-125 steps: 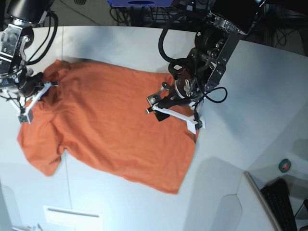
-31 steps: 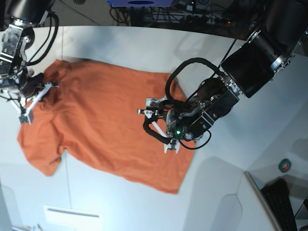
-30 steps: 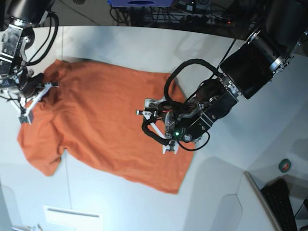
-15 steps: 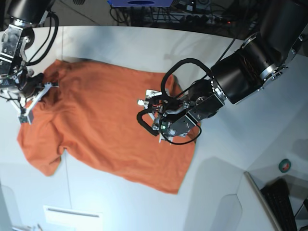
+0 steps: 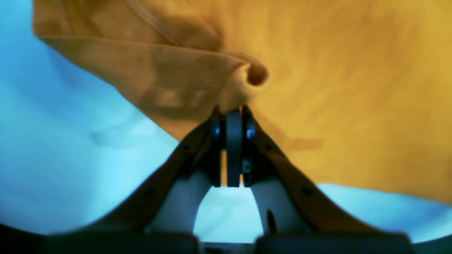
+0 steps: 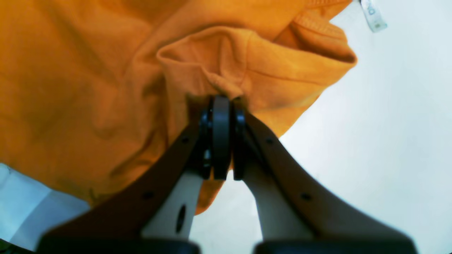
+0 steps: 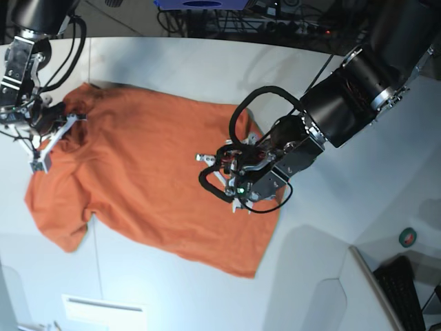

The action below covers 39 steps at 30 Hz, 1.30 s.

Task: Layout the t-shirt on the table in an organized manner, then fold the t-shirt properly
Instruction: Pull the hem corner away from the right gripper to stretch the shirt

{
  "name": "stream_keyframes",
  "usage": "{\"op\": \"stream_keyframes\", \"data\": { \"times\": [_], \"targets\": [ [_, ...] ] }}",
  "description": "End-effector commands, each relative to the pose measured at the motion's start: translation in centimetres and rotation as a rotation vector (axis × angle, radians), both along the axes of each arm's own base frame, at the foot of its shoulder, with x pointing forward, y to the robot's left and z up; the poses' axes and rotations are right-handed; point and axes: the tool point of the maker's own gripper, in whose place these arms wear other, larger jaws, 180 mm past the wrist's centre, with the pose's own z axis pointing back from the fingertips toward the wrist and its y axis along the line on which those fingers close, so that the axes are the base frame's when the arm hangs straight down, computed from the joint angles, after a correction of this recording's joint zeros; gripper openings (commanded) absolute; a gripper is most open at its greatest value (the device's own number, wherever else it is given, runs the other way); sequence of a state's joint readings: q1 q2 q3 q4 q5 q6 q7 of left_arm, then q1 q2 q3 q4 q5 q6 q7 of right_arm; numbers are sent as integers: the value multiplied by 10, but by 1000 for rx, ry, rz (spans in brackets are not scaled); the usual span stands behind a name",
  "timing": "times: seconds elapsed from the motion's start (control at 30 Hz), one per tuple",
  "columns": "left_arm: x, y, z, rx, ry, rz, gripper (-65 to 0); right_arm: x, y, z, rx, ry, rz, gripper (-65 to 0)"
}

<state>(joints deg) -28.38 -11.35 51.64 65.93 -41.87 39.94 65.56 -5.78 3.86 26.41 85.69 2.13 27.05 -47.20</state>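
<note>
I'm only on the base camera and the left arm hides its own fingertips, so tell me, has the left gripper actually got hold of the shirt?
Observer: Yes. In the left wrist view the left gripper is shut on a bunched fold of the t-shirt beside its edge.
Operator: And the right one?
Observer: The right gripper is shut on a fold next to the collar.
Operator: Any tag showing?
Observer: A small white tag sticks out past the collar over the table.

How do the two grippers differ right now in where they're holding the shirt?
The right gripper pinches the t-shirt near its collar, by the white tag; the left gripper pinches a bunched fold at the far side edge. Both are shut on cloth.
</note>
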Motion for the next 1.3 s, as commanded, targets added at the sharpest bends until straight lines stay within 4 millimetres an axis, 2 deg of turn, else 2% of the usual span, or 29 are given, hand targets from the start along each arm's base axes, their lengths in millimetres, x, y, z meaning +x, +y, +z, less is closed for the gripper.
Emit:
{"op": "stream_keyframes", "data": {
  "times": [0.0,0.1,0.2,0.27,0.4,0.5,0.63,0.83,0.93,1.0,1.1,1.2,1.27],
  "targets": [
    [19,4,14,-35,-45,53,-650,11,-7,12,-18,-47,-1,-650],
    [31,10,35,-149,-101,178,-650,11,-15,20,-32,-66,-25,-650],
    [52,21,74,-279,-220,294,-650,9,-28,31,-27,-79,-111,-650],
    [67,29,96,-331,-306,350,-650,20,-30,40,-27,-97,-121,-650],
    [93,44,120,-346,-446,403,-650,55,-41,68,-42,-143,-136,-650],
    [121,62,141,-334,-555,453,-650,91,-53,105,-60,-206,-146,-650],
    [160,63,171,-360,-622,500,-650,139,-69,155,-66,-308,-162,-650],
    [223,74,246,-376,-804,552,-650,202,-91,213,3,-430,-247,-650],
    [252,75,288,-382,-894,574,-650,236,-102,256,36,-544,-268,-650],
    [266,80,320,-385,-962,588,-650,255,-107,294,56,-620,-271,-650],
    [281,71,377,-429,-1093,498,-650,270,-113,350,68,-727,-277,-650],
    [277,64,416,-468,-1179,462,-650,273,-117,393,64,-810,-281,-650],
    [264,58,413,-488,-1203,436,-650,261,-121,401,34,-816,-291,-650]
  ]
}}
